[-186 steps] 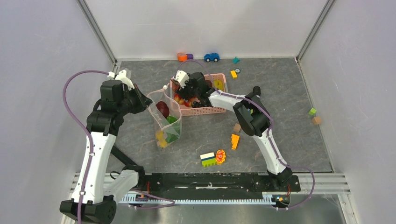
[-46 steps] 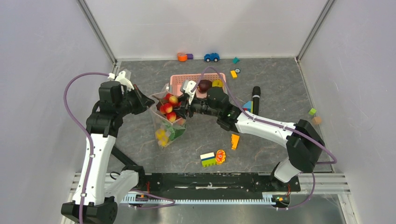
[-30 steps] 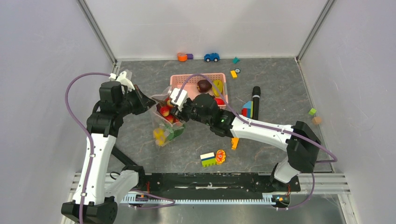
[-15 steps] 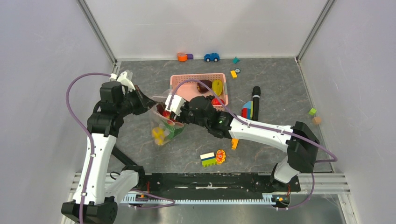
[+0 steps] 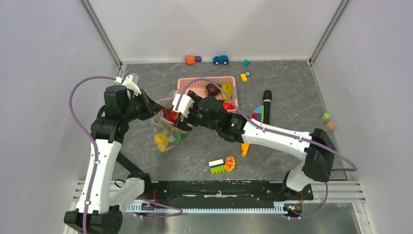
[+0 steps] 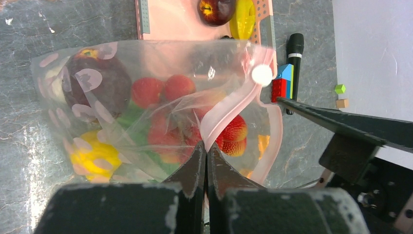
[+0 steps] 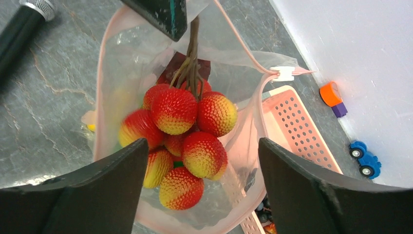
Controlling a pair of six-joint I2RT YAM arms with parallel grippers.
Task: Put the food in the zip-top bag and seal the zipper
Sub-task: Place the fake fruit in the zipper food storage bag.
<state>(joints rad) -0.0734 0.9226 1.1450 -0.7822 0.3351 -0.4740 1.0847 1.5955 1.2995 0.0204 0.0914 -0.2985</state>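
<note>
The clear zip-top bag stands open left of the pink basket. My left gripper is shut on its pink zipper strip, pinching it at the fingertips. My right gripper hangs over the bag mouth with its jaws wide open. The bunch of red-and-yellow lychees sits free inside the mouth, between the open fingers. Lower in the bag lie a dark red apple, a yellow citrus and something green. Another dark apple and a yellow fruit lie in the basket.
A black rod-like object lies right of the basket, beside a coloured block. An orange wedge, a round orange piece and a yellow-green block lie near the front. A toy car and small pieces line the back wall.
My right gripper carried the lychee bunch from the basket to the bag, lowered it into the mouth and opened. The left gripper kept hold of the zipper strip.
</note>
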